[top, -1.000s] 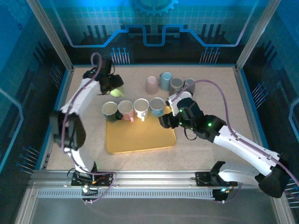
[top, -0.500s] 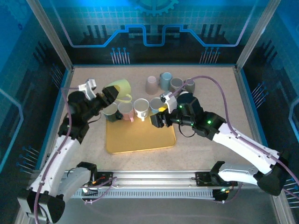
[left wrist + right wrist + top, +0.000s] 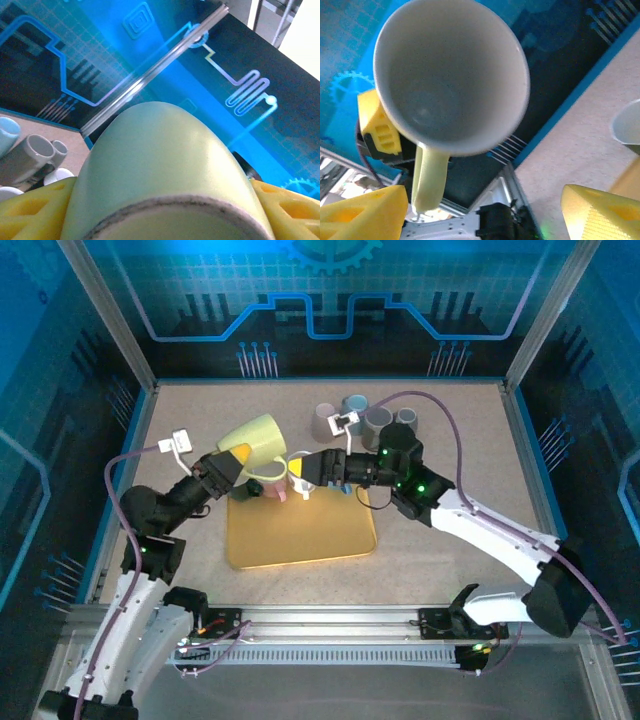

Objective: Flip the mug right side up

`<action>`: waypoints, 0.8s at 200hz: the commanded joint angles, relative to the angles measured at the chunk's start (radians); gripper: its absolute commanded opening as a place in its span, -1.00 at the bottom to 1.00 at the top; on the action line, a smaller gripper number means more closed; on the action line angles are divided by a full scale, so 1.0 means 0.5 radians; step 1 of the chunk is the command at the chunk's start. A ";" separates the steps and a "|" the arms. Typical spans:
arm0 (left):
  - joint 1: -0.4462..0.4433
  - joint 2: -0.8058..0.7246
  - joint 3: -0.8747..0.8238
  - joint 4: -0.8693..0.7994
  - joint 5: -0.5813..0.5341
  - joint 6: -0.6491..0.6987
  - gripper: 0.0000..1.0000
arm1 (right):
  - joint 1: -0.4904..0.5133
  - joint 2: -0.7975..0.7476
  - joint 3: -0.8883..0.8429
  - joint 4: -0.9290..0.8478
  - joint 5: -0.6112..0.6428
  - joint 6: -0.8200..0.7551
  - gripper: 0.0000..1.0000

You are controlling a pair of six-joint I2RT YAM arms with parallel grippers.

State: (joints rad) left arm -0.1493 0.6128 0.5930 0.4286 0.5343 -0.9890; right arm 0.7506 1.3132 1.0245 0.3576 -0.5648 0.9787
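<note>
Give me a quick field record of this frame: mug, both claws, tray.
mug: yellow-green mug, lifted off the table, on its side, mouth toward the right arm
handle: points toward the bottom of the right wrist view
left claw: shut on the mug, fingers either side of its body
right claw: open, facing the mug's mouth, not touching it
tray: yellow tray, row of mugs along its far edge
task state: mug not yet upright
</note>
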 commanded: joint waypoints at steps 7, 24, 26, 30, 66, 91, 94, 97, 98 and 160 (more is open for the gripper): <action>-0.026 -0.032 -0.005 0.252 0.088 -0.020 -0.06 | 0.082 0.093 0.063 0.375 -0.190 0.218 0.53; -0.033 -0.043 -0.002 0.207 0.090 0.011 -0.06 | 0.113 0.117 0.082 0.397 -0.202 0.231 0.50; -0.035 -0.044 -0.002 0.200 0.089 0.015 -0.07 | 0.116 0.121 0.083 0.400 -0.210 0.233 0.49; -0.036 -0.053 -0.002 0.186 0.088 0.021 -0.07 | 0.123 0.125 0.086 0.398 -0.213 0.233 0.49; -0.062 -0.072 0.001 0.087 0.093 0.082 -0.08 | 0.158 0.133 0.085 0.316 -0.152 0.182 0.26; -0.098 -0.117 0.004 -0.092 0.095 0.177 -0.08 | 0.170 0.158 0.094 0.274 -0.091 0.187 -0.11; -0.102 -0.126 0.002 -0.110 0.097 0.187 -0.07 | 0.169 0.164 0.097 0.268 -0.087 0.184 -0.18; -0.107 -0.132 0.000 -0.123 0.100 0.191 -0.06 | 0.170 0.166 0.098 0.263 -0.082 0.184 -0.22; -0.108 -0.134 -0.001 -0.126 0.100 0.193 -0.06 | 0.172 0.169 0.101 0.256 -0.081 0.184 -0.25; -0.163 -0.294 -0.057 -0.470 0.082 0.256 0.98 | 0.165 0.065 0.057 -0.008 0.110 0.031 -1.00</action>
State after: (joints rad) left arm -0.2008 0.5232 0.5713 0.2588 0.5365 -0.8555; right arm 0.8356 1.3895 1.0401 0.3943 -0.6231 1.0771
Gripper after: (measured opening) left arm 0.907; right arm 0.067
